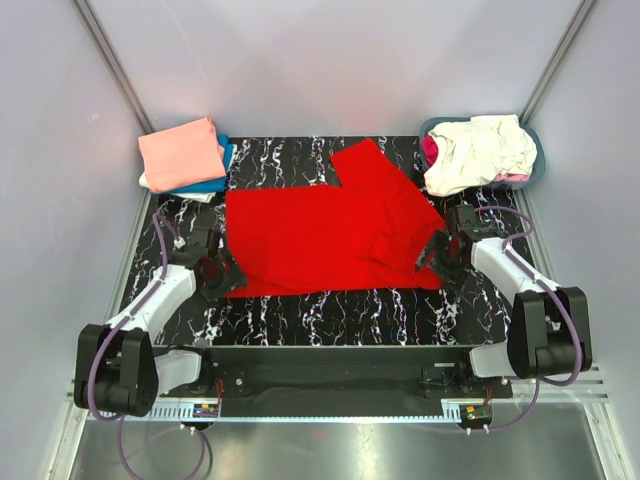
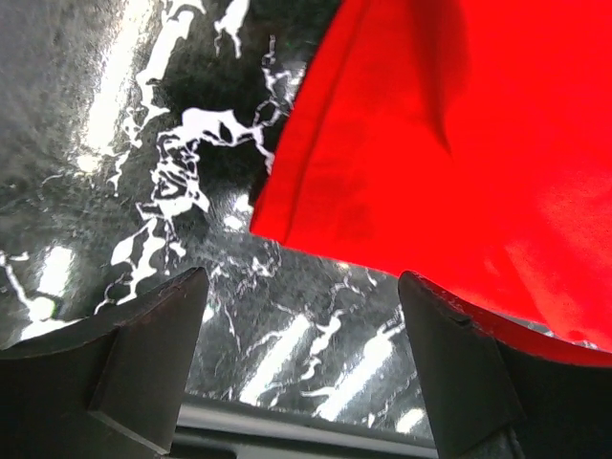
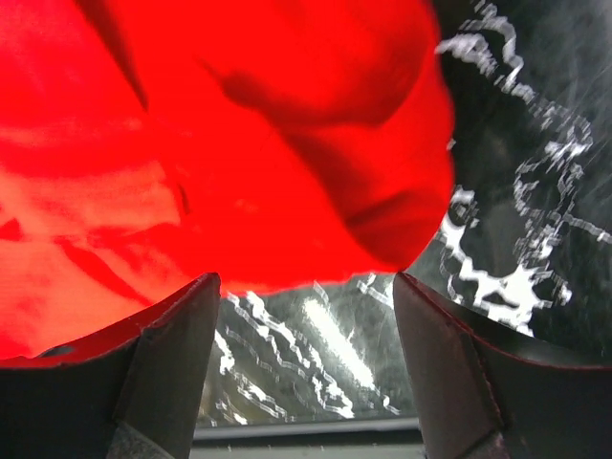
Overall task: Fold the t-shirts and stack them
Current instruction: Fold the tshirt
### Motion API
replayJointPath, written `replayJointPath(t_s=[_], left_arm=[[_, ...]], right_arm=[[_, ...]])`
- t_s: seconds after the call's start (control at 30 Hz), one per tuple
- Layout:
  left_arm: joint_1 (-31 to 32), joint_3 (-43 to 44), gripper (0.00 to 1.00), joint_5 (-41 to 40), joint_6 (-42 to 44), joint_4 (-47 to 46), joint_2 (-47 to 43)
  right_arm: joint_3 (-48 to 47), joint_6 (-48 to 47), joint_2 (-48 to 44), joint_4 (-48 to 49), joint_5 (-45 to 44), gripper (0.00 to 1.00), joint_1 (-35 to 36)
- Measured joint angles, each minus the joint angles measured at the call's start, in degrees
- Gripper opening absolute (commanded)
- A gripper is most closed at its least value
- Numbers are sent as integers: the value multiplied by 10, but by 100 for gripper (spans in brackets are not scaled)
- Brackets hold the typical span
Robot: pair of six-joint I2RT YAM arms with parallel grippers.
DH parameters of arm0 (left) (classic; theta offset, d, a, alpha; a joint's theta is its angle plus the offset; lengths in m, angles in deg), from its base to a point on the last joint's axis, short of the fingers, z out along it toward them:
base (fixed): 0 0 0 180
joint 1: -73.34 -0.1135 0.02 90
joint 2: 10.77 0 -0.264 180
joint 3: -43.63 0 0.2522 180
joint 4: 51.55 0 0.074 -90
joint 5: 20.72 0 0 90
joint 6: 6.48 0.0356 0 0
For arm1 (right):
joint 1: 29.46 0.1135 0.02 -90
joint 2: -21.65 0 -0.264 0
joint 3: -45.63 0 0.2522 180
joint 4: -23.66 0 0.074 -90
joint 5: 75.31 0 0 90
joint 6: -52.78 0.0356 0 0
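A bright red t-shirt (image 1: 325, 230) lies spread flat on the black marbled table (image 1: 340, 315), one sleeve pointing to the back. My left gripper (image 1: 222, 275) is open and empty at the shirt's near-left corner; the left wrist view shows that corner (image 2: 430, 172) just beyond its jaws (image 2: 301, 335). My right gripper (image 1: 440, 255) is open and empty at the shirt's near-right edge; the right wrist view shows the red cloth (image 3: 239, 143) just ahead of its jaws (image 3: 306, 344). A folded stack with a salmon-pink shirt (image 1: 182, 152) on top, blue and white below, sits at the back left.
A grey-blue basket (image 1: 538, 165) at the back right holds crumpled cream (image 1: 480, 150) and magenta shirts. Grey walls with metal rails enclose the table on three sides. A strip of bare table runs along the near edge.
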Motion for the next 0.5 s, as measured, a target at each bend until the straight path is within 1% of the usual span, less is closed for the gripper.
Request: replayJointPath(t_s=[0.1,0.2,0.27,0.33,0.37,0.43,0.47,0.5], left_arm=[[-4,-18,81,1,-7,-28,16],[-6,-29,75,0,-12,-56,38],[-6,-28,67,1,-16,-68,41],[-6,-28,54,1,-21,-88,48],[-7,-28,38,1,-21,-96,50],[-7,-30,22,1,-24,-112,56],[-8,-30,11,1,-24,-116,60],[-8,-30,3,1,-24,-119,63]], right_arm=[[5,0,19,19,1,77,-20],[5,-2,44,32,3,72,-37],[5,-4,60,41,6,64,-45],[5,-7,72,47,12,54,-50],[5,-8,75,49,14,42,-51],[5,-10,76,54,15,28,-53],[6,-12,76,59,17,15,-53],[6,-15,76,62,19,6,-54]])
